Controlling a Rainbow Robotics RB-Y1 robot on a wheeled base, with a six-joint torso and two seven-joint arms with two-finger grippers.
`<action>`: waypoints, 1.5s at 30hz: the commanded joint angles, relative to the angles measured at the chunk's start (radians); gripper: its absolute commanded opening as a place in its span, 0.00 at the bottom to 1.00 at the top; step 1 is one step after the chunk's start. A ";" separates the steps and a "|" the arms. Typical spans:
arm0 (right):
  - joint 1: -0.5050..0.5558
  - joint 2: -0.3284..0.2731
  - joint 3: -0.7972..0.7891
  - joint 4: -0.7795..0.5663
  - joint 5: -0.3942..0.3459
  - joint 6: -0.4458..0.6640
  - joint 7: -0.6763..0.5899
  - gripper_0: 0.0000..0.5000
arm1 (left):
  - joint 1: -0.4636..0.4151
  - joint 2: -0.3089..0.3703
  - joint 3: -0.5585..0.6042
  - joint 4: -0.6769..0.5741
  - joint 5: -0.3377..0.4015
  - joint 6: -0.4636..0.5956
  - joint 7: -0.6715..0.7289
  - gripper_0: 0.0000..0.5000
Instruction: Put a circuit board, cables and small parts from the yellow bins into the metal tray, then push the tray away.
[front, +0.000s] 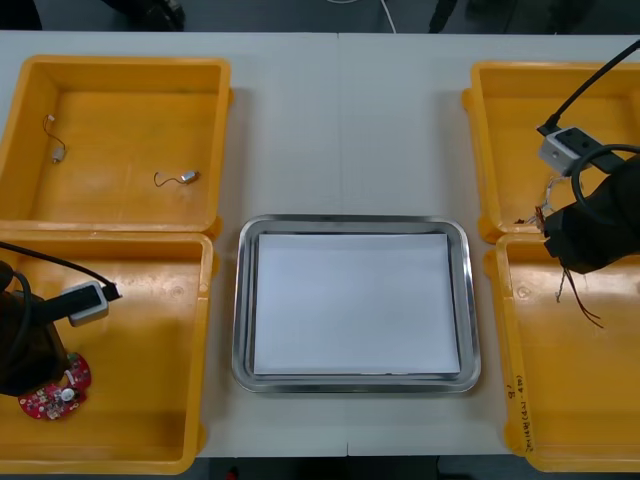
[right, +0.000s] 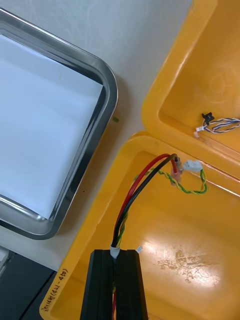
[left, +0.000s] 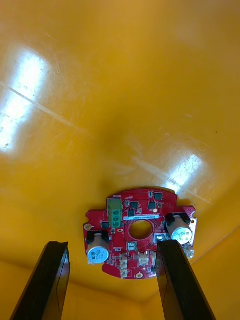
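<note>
Left gripper (left: 112, 244) gapes open astride the circuit board (left: 134, 224); right gripper (right: 118, 251) pinches the red and black cable (right: 144, 176) tight.

Place: an electronics workbench in a lab or workshop (nothing homely about it).
Table: a plain light table (front: 340, 120).
Bins: four yellow bins (front: 120, 130), two left, two right.
Stock: a round red circuit board (left: 137, 232) and cables (right: 131, 195) in the bins.
Tray: a white-lined metal tray (front: 355, 222) in the middle.
</note>
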 joint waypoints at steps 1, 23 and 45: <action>-0.064 -0.042 0.041 -0.011 -0.017 -0.010 -0.008 0.00 | -0.005 -0.016 -0.042 0.016 -0.031 -0.037 -0.064 1.00; -0.130 -0.042 0.134 -0.017 -0.020 -0.009 0.000 0.00 | -0.010 -0.047 -0.110 0.086 -0.076 -0.097 -0.074 1.00; -0.131 -0.042 0.137 -0.019 -0.032 -0.001 -0.002 0.00 | -0.028 -0.068 -0.131 0.120 -0.079 -0.114 -0.088 0.00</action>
